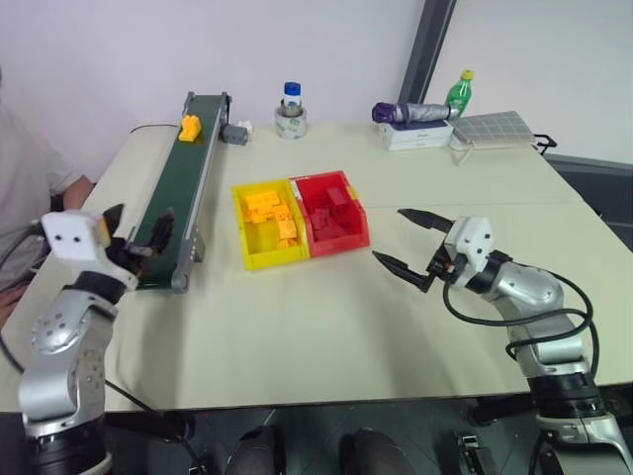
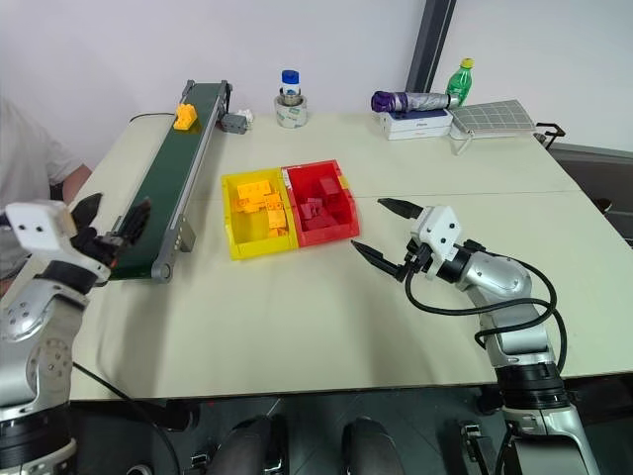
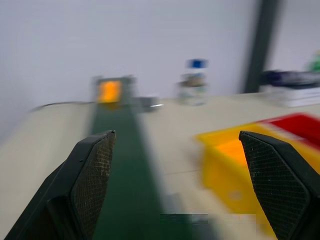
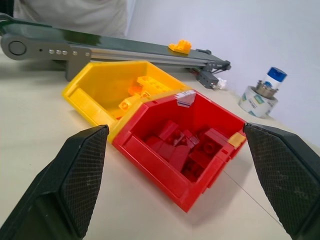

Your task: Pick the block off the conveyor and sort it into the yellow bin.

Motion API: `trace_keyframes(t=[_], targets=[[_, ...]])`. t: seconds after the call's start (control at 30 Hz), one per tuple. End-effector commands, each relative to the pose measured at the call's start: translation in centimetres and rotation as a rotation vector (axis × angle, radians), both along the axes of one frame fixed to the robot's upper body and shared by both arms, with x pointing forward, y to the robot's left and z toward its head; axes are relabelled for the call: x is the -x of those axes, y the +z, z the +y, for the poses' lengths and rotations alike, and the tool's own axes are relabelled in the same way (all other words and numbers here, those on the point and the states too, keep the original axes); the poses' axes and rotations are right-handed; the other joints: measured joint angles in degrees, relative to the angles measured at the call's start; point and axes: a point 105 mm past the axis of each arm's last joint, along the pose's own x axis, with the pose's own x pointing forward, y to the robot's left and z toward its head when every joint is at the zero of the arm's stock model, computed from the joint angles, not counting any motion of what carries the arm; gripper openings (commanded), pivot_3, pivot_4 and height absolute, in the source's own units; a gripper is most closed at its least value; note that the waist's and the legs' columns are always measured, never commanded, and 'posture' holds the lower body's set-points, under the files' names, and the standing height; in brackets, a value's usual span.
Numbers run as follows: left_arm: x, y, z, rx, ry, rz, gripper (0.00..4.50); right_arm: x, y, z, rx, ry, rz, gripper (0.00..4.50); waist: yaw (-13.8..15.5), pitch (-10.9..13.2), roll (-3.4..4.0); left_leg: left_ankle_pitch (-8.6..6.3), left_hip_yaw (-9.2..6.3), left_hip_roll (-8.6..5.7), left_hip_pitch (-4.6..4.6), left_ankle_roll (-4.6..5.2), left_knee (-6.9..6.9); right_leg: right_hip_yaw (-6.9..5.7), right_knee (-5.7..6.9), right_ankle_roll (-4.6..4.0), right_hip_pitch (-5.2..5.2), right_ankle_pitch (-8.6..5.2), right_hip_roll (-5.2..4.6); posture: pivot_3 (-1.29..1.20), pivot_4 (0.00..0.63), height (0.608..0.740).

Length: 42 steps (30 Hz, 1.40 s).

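A small yellow-orange block [image 1: 189, 127] rides at the far end of the dark green conveyor [image 1: 176, 193], also seen as the block [image 4: 180, 46] on the belt. My left gripper [image 1: 136, 236] hovers open over the belt's near end, pointing along it toward the block [image 3: 109, 91], with nothing between its fingers. The yellow bin [image 1: 265, 226] holds several yellow-orange bricks and stands just right of the conveyor. My right gripper [image 1: 403, 244] hangs open and empty above the table, right of the bins, facing the red bin.
A red bin [image 1: 332, 210] with red blocks touches the yellow bin's right side. At the back stand a tape roll with a small bottle [image 1: 291, 111], a green bottle [image 1: 459, 91], a box with an umbrella [image 1: 413, 123] and a grey pad [image 1: 497, 128]. A person [image 1: 25, 183] sits at the left.
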Motion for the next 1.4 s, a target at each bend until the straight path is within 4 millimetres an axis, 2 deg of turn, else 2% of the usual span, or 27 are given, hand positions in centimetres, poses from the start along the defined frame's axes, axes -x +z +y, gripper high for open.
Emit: trace_keyframes(t=[0.03,0.13,0.23,0.43,0.67,0.83,0.93,1.07,1.23,1.4], targets=[[1.6,0.8,1.6,-0.012,0.106,-0.066,4.17,0.1,1.1,0.4,-0.018,0.02,-0.05,4.5,0.0,0.0,0.0,-0.01,0.0,0.0,0.0,-0.01,0.0,0.0,-0.01,0.0,0.0,0.0,0.0,0.0,0.15,0.74],[1.9,0.6,2.6,-0.001,0.163,-0.064,4.17,0.1,1.2,0.3,-0.02,0.023,-0.05,4.5,0.3,0.0,0.0,-0.06,-0.02,0.01,-0.01,-0.08,-0.02,-0.01,-0.03,-0.01,0.0,-0.01,-0.01,0.0,0.15,0.74],[0.9,1.0,3.4,0.008,0.196,-0.05,4.17,0.1,1.3,0.3,-0.028,0.026,-0.046,4.5,0.3,0.0,0.0,-0.1,-0.03,0.02,-0.01,-0.15,-0.02,-0.01,-0.03,-0.03,0.0,-0.01,-0.02,0.0,0.15,0.74],[-0.2,1.7,2.3,-0.04,0.143,-0.058,4.17,0.3,1.7,0.4,-0.063,0.038,-0.036,4.5,-0.1,0.0,0.0,-0.1,-0.01,0.01,-0.01,-0.15,-0.05,0.02,-0.12,-0.05,0.0,0.01,-0.03,0.0,0.15,0.74],[-0.8,1.9,2.4,-0.025,0.144,-0.06,4.17,0.6,1.7,0.4,-0.071,0.045,-0.026,4.5,0.0,0.0,0.0,-0.03,-0.01,0.02,-0.02,-0.03,-0.19,-0.01,-0.16,-0.05,-0.04,0.02,-0.02,0.0,0.15,0.74],[-1.0,1.5,2.3,-0.011,0.139,-0.039,4.17,0.5,1.7,0.3,-0.062,0.039,-0.034,4.5,0.0,0.0,0.0,-0.1,-0.01,0.01,-0.02,-0.13,-0.12,0.0,-0.17,-0.04,-0.01,0.02,-0.03,0.0,0.15,0.74],[-1.9,0.9,2.1,-0.004,0.118,0.025,4.17,0.5,1.6,0.4,-0.061,0.04,-0.036,4.5,0.0,0.0,0.0,-0.1,-0.01,0.02,-0.02,-0.13,-0.13,-0.01,-0.16,-0.05,-0.02,0.02,-0.03,0.0,0.15,0.74],[-4.2,2.3,2.4,-0.046,0.098,0.04,4.17,0.4,1.4,0.7,-0.058,0.042,-0.037,4.5,0.2,0.0,-0.01,-0.06,-0.01,0.02,-0.05,-0.08,-0.11,-0.05,-0.16,-0.04,-0.03,0.02,-0.02,0.0,0.15,0.74],[-8.7,4.2,2.3,-0.012,0.07,0.046,4.17,0.2,1.5,1.3,-0.053,0.057,-0.042,4.5,0.2,0.0,0.0,-0.03,-0.02,-0.02,-0.16,-0.01,0.01,-0.1,-0.18,0.08,-0.05,0.09,-0.01,0.0,0.15,0.74],[-12.1,5.3,2.8,-0.035,0.07,0.085,4.17,0.1,1.8,1.3,-0.048,0.053,-0.052,4.5,0.1,0.0,-0.02,-0.01,-0.01,0.02,-0.26,0.11,0.05,-0.11,-0.18,0.45,-0.12,0.28,0.16,0.0,0.15,0.74]])
